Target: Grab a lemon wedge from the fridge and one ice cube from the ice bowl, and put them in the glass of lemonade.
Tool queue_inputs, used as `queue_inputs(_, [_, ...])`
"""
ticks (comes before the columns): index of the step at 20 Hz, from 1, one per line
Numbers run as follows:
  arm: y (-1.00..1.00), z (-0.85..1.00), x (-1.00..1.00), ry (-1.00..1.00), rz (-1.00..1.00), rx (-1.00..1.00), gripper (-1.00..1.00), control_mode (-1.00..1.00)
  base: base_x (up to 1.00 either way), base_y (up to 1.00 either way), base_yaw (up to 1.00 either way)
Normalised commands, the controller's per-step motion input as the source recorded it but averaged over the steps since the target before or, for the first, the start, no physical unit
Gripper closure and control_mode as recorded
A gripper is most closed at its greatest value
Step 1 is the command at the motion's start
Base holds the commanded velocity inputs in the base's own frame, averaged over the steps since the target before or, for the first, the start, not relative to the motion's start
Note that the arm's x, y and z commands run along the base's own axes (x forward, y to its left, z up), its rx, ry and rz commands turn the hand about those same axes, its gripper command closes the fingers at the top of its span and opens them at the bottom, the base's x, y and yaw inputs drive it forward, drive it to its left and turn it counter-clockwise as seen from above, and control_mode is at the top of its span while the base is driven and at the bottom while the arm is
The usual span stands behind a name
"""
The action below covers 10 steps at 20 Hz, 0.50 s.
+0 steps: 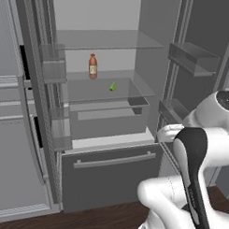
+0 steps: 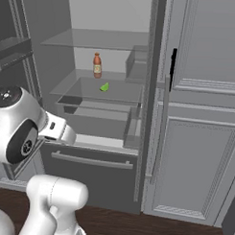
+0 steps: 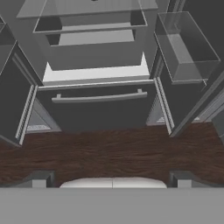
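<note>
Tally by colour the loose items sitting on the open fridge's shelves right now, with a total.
Orange: 1, the bottle on a glass shelf.
Green: 1, the lemon wedge on the same shelf.
Total: 2

Green lemon wedge [image 1: 112, 86], orange bottle [image 1: 93, 66], dark grey fridge [image 1: 109, 174], dark wood-grain floor [image 3: 109, 153].

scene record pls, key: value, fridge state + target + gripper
fridge: both doors open
lemon wedge: green, on glass shelf, untouched
orange bottle: upright on the same shelf, behind and left of the wedge, apart from it
freezer drawer handle: drawer shut
gripper: open, empty, low, facing the drawer, well short of the shelf
</note>
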Motion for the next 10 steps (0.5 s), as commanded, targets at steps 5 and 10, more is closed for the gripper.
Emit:
queue_inputs(5, [0.00,0.06,-0.32,-0.09,0.00,0.00,-1.00,-1.00,0.00,0.00,0.00])
queue_inputs(10, [0.02,0.46,-0.21,-0.19,0.03,-0.05,-1.00,-1.00,0.00,0.00,0.00])
